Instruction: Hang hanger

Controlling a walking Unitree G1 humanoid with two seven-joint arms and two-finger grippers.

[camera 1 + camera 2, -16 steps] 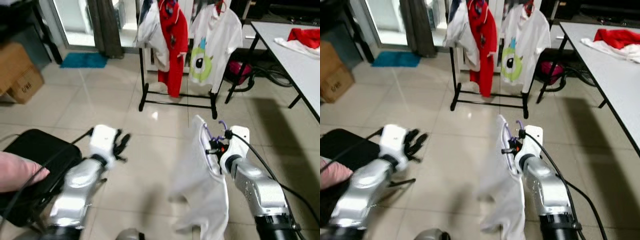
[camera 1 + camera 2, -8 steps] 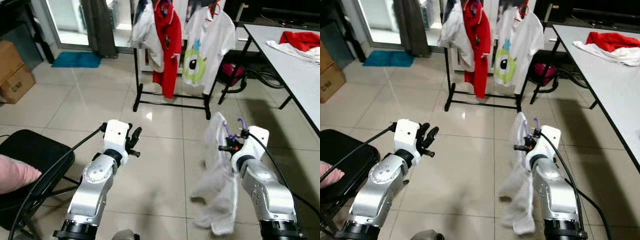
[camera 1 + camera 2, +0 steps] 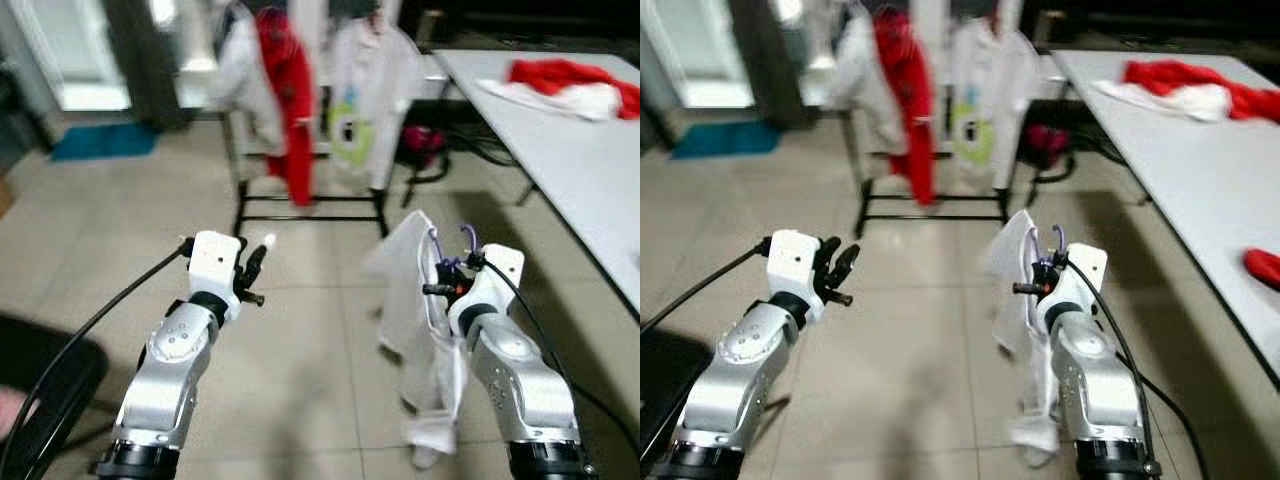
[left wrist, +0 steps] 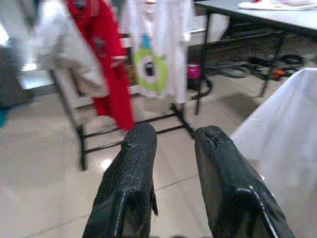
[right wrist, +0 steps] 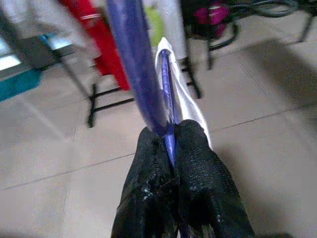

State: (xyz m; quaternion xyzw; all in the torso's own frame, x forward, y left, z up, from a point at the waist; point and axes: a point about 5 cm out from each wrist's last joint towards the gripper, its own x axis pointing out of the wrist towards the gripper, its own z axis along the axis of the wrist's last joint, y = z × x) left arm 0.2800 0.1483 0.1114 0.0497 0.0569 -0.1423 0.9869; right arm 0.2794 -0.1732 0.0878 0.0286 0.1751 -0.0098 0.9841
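Purple hanger (image 5: 141,74) with white shirt (image 3: 415,300) pinched in raised right gripper (image 3: 447,283); left gripper (image 4: 171,148) raised, jaws spread.

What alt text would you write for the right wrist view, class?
The right tool is shut on a purple hanger carrying a white garment. Beyond it, blurred, a clothes rack with a red garment stands on the tiled floor.

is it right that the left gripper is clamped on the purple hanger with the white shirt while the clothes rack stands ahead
Not quite: it is the right gripper that is clamped on the purple hanger carrying the white shirt, as the right wrist view shows. The left gripper is open and holds nothing. The clothes rack does stand ahead.
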